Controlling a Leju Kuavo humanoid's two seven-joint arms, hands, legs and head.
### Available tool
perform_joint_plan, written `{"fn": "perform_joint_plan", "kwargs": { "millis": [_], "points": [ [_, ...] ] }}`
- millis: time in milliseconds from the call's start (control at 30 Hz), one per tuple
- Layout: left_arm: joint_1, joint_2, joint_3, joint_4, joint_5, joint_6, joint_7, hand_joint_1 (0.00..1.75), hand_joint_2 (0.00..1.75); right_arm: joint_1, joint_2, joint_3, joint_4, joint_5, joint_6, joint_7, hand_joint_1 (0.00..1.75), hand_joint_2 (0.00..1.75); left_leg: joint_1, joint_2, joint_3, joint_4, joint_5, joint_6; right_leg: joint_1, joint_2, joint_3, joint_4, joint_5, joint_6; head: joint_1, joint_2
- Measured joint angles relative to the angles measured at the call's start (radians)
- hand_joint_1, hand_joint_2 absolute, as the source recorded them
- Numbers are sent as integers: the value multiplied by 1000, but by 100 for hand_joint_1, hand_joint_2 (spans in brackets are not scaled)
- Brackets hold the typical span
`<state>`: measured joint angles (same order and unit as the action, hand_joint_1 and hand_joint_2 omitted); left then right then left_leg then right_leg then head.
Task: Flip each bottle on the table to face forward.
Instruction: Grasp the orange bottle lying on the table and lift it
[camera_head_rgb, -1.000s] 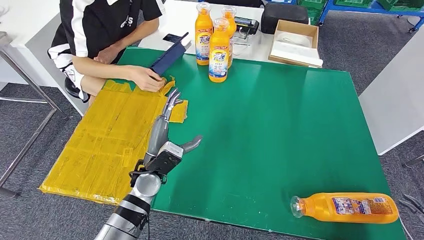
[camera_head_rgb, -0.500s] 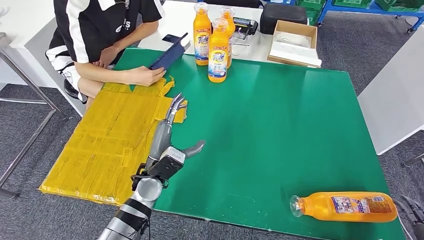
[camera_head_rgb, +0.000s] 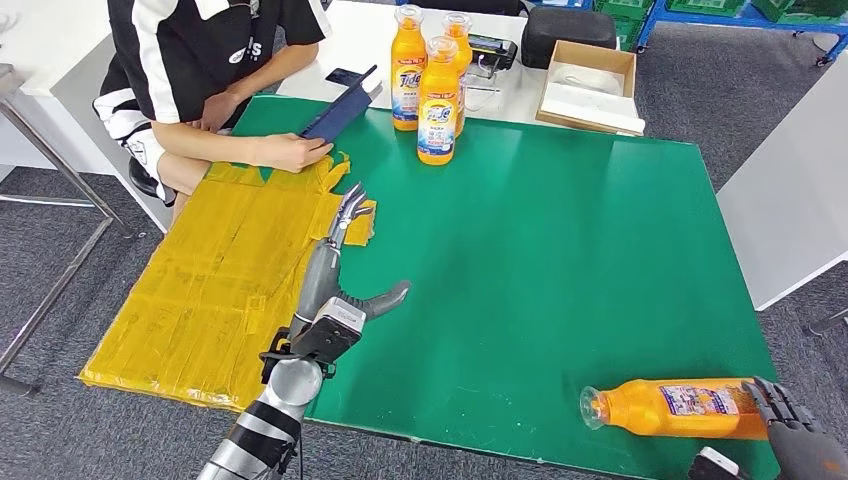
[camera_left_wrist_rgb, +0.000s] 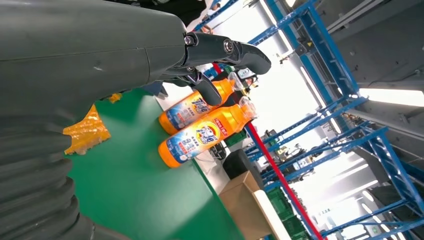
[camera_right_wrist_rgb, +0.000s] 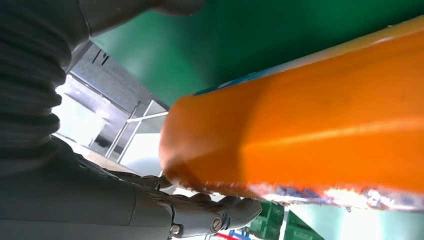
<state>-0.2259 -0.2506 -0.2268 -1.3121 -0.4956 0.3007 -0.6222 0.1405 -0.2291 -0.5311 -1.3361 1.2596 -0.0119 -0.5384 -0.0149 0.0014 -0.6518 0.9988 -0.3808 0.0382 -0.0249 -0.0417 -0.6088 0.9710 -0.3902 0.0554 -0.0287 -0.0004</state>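
Step in hand looks like the reach for the fallen bottle (camera_head_rgb: 665, 409): it lies on its side on the green table (camera_head_rgb: 560, 260), cap pointing away from the right hand (camera_head_rgb: 790, 428), base end right at that hand's fingers. Right hand sits at the bottle's base; in the right wrist view the orange body (camera_right_wrist_rgb: 310, 130) is close against the palm side with fingers (camera_right_wrist_rgb: 215, 215) curving under it, but contact isn't clear, and the hand has not closed on the bottle, it just brackets it. Next move, by my read: close around the body, lift, stand it up, and turn the label forward like the three upright bottles (camera_head_rgb: 438, 100) well beyond both hands at the far edge. Round body may roll if nudged before the grip sets. Left hand (camera_head_rgb: 340, 290) is released, fingers spread, holding nothing, hovering over the table beside the yellow sheet (camera_head_rgb: 210, 280).
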Motion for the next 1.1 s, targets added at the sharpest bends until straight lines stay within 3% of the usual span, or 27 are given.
{"fn": "perform_joint_plan", "kwargs": {
  "millis": [467,633,800,833,867,967,1000,1100],
  "points": [
    [0,0,-2,-1,17,-7,-1,0,175,-73,-19,107,115,3,-78,49,0,175,0,2,2,0,0,0,1,2,1,0,1,-1,0,0],
    [0,-1,-2,-1,28,-18,-5,0,175,-129,-21,255,168,5,-113,86,0,175,1,7,7,0,0,0,1,4,4,0,2,-2,0,0],
    [0,-1,-1,-1,33,-21,-5,0,175,-142,-27,330,189,17,-123,123,0,175,1,8,11,0,-1,0,1,5,4,-1,1,-5,0,0],
    [0,-2,-1,-1,33,-23,-5,0,175,-142,-29,341,194,20,-125,128,6,175,1,8,12,0,-1,-1,1,5,4,-1,0,-5,0,0],
    [0,-2,-1,-1,33,-24,-5,0,175,-142,-31,351,198,23,-126,135,33,175,1,8,13,0,-2,-1,1,5,3,-1,0,-5,0,0],
    [0,-3,-1,-1,35,-27,-6,0,175,-141,-43,382,213,37,-126,151,155,175,1,9,18,0,-7,-1,1,6,3,-2,-3,-3,1,0],
    [0,-4,-1,-1,37,-28,-7,0,175,-140,-48,391,219,42,-125,154,171,175,2,10,20,0,-9,0,1,7,4,-2,-4,-3,1,0],
    [-1,-7,-1,0,48,-28,-11,0,175,-134,-67,418,233,50,-122,162,175,175,2,13,24,0,-10,1,1,9,8,-4,-5,-3,0,0]
  ]
}}
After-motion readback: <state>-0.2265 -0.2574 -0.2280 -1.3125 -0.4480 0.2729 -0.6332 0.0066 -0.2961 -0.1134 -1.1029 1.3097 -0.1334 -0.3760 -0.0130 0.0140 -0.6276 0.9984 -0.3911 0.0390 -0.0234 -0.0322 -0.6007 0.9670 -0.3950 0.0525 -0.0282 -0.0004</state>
